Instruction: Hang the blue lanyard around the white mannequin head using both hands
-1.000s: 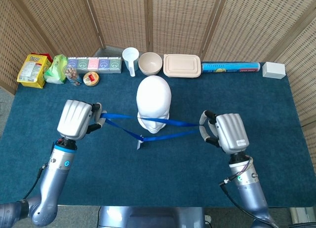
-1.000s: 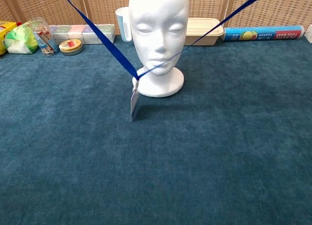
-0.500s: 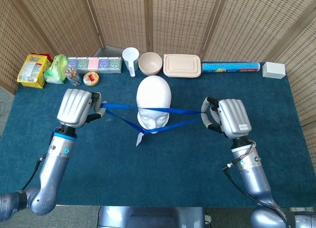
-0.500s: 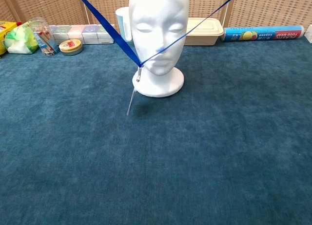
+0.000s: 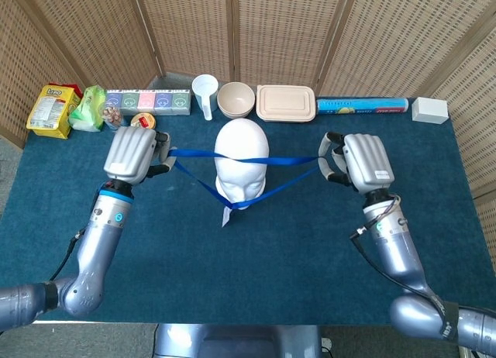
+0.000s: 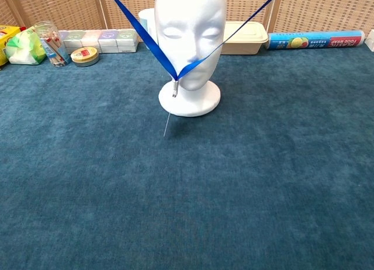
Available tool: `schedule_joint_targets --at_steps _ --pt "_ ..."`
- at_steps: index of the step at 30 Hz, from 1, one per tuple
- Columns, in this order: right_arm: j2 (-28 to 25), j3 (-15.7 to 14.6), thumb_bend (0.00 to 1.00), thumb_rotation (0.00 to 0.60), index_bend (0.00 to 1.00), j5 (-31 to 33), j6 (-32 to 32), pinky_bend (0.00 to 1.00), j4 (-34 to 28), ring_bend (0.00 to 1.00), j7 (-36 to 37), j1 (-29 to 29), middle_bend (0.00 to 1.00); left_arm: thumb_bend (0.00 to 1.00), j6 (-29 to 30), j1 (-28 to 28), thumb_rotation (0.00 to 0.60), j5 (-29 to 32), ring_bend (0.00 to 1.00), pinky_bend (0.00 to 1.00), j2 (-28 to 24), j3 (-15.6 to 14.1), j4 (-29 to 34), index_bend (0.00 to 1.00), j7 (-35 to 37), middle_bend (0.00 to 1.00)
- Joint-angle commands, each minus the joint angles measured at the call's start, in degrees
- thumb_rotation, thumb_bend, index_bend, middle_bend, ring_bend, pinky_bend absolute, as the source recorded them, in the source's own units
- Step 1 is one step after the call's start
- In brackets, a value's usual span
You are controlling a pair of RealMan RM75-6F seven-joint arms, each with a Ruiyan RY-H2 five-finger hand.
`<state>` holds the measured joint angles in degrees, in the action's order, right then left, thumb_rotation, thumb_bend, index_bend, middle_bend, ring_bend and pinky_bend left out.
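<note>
The white foam mannequin head (image 5: 242,163) stands upright on its round base on the dark blue carpeted worktop (image 5: 256,273), a little behind the middle and nearer the back edge than the front one. The blue ribbon lanyard (image 5: 203,153) is stretched wide between the two hands as an open loop: in the head view its upper strand runs across the top of the mannequin head, while the lower strands slope down from each side and meet in a V in front of the chin. In the chest view the V sits just before the chin, with a small metal clip (image 6: 175,90) at its tip and a thin pale tag (image 6: 167,123) dangling below it over the worktop, in front of the base. The left hand (image 5: 136,156) hangs above the worktop to the left of the mannequin head, fingers curled and clamped on the left end of the loop. The right hand (image 5: 358,163) hangs at about the same height on the opposite side, its fingers likewise closed on the right end. Along the back edge of the worktop stand a yellow snack packet (image 5: 52,110), a green bag (image 5: 90,108), a row of small coloured boxes (image 5: 149,102), a round tin (image 5: 142,122), a white plastic cup (image 5: 205,94), a beige bowl (image 5: 235,99), a beige lidded container (image 5: 286,103), a blue roll of food wrap (image 5: 362,105) and a small white box (image 5: 429,110) near the back right corner.
</note>
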<state>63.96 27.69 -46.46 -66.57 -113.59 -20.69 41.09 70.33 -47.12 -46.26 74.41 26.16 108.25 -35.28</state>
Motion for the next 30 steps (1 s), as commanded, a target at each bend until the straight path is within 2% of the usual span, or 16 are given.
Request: schedule_joint_targets --at_steps 1,15,30 --pt "0.3 0.5 0.48 0.6 0.63 1.9 2.3 1.0 3.0 1.0 0.2 2.2 0.95 0.45 -1.0 -2.0 0.533 2.3 1.0 1.0 1.3 0.4 -2.1 0.82 -0.4 1.0" --pt "1.0 1.7 0.48 0.6 0.63 8.8 9.1 1.0 12.7 1.0 0.8 9.8 0.95 0.45 -3.7 -7.7 0.536 10.0 1.0 1.0 5.3 1.6 -11.0 0.82 0.9 1.0" --pt "1.6 1.9 0.48 0.6 0.64 11.1 11.5 1.0 17.7 1.0 4.8 12.9 0.95 0.45 -3.4 -9.1 0.536 10.0 1.0 1.0 7.8 1.2 -17.7 0.82 4.8 1.0"
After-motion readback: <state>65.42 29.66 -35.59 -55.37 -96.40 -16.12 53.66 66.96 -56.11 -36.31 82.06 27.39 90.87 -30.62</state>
